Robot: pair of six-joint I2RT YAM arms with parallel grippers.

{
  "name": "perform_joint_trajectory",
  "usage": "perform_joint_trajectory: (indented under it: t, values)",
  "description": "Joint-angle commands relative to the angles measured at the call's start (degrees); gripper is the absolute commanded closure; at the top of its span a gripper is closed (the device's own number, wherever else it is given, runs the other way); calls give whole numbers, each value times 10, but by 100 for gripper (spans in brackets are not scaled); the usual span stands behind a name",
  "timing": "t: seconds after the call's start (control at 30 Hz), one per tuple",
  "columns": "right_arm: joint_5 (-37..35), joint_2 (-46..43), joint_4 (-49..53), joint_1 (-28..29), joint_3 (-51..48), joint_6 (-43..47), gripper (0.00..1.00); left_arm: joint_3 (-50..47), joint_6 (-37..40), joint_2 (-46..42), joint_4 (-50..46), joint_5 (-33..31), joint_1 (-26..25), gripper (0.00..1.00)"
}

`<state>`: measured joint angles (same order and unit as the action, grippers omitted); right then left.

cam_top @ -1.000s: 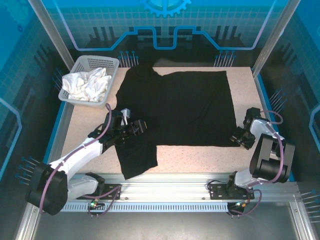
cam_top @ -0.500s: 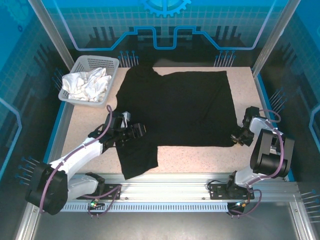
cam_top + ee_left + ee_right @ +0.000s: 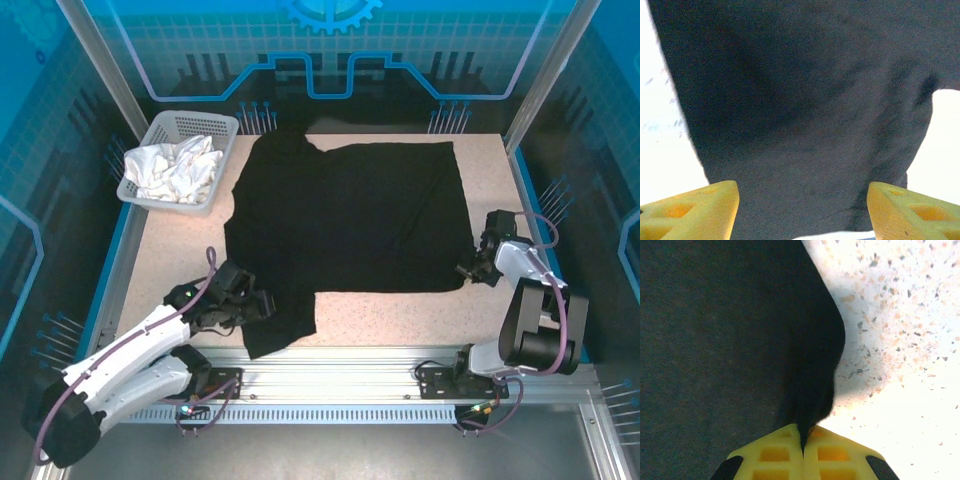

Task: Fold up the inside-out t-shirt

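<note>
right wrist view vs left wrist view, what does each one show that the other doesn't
Right wrist: the right gripper is closed on a pinched edge of the black t-shirt, with speckled table off to one side. Left wrist: the left gripper is wide open over a narrower flap of the shirt, with pale table on both sides. Both: the same black fabric lying on the table.

The t-shirt [image 3: 350,215] lies flat on the table [image 3: 400,320]; the basket [image 3: 190,116], holding a cloth [image 3: 175,168], stands at the far left corner.
</note>
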<state>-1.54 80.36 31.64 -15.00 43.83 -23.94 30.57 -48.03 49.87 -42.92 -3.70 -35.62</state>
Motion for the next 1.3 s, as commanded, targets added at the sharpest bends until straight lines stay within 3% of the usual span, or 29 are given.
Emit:
perform_joint_trajectory:
  t: [0.0, 0.33, 0.63, 1.13, 1.27]
  values:
    - [33, -28, -10, 7, -6, 4, 96, -10, -77, 24, -91, -49, -39, 31]
    - [71, -46, -28, 6, -13, 3, 96, -35, -99, 114, -27, -9, -98, 39]
    - [69, -54, -29, 6, -17, 5, 96, -34, -91, 191, 28, -7, -128, 59]
    - [52, -68, -26, 2, -39, -1, 97, -17, -85, 118, -19, -33, -128, 100]
    - [48, -100, -24, -17, -54, -5, 96, 2, -66, 61, -42, -20, -90, 100]
